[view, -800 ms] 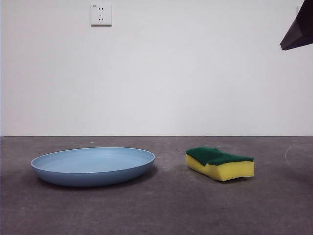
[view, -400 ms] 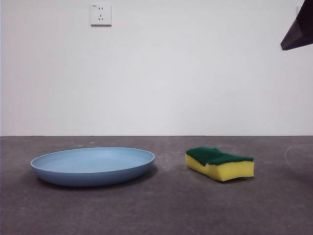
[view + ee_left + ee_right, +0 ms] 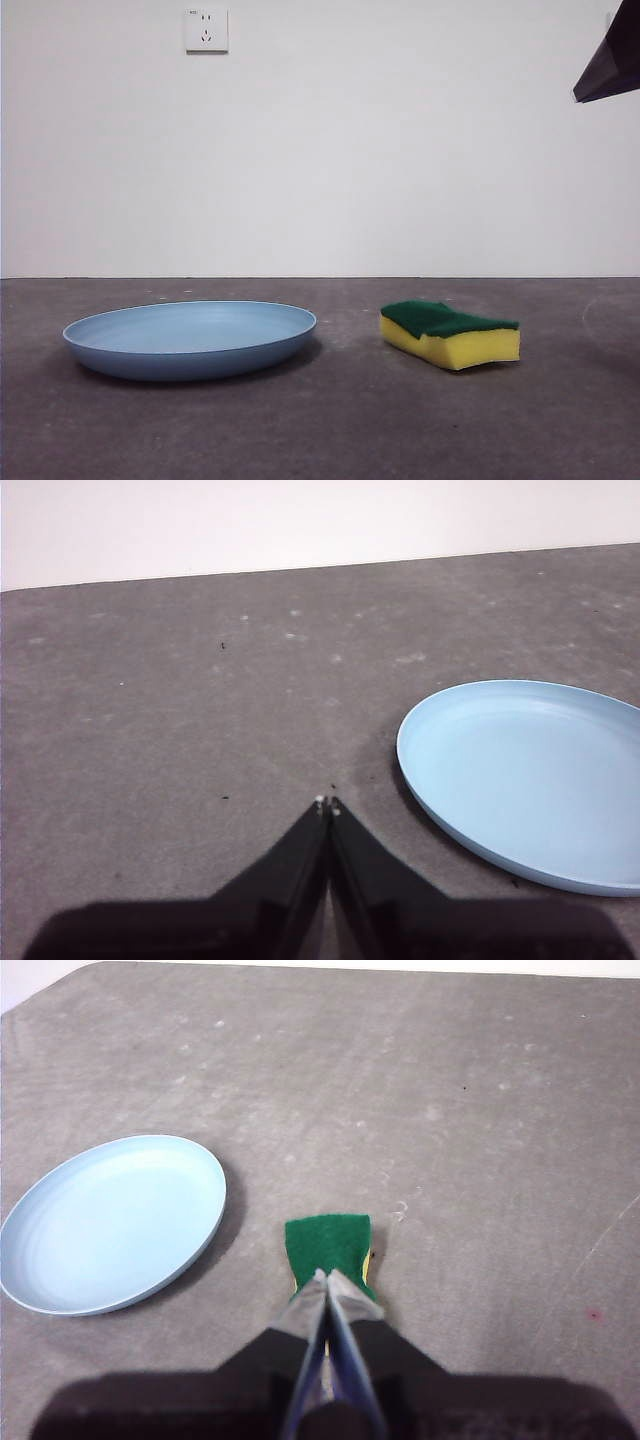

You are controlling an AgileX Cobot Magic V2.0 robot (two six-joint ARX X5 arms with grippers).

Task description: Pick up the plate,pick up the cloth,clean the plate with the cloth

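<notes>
Both end effectors hang above the grey worktop with their black jaws pressed together and nothing between them. Seen from its wrist camera, the left end effector (image 3: 327, 804) is just beside the rim of the large, shallow, round light-blue plastic plate (image 3: 535, 780), not touching it. The right end effector (image 3: 327, 1278) hovers over the small rectangular yellow foam sponge with a dark green scouring layer (image 3: 328, 1245), which serves as the cloth. In the front view only a black tip (image 3: 612, 60) of an arm shows at a top corner.

Plate (image 3: 190, 338) and sponge (image 3: 450, 335) lie flat, green side up for the sponge, side by side and apart, neither near a visible worktop edge.

The plate looks light, stiff and smooth, so likely slippery; its raised rim is probably the only place thin jaws can pinch. The sponge looks soft and light and should squash; gripping across its wavy long sides seems safest.
</notes>
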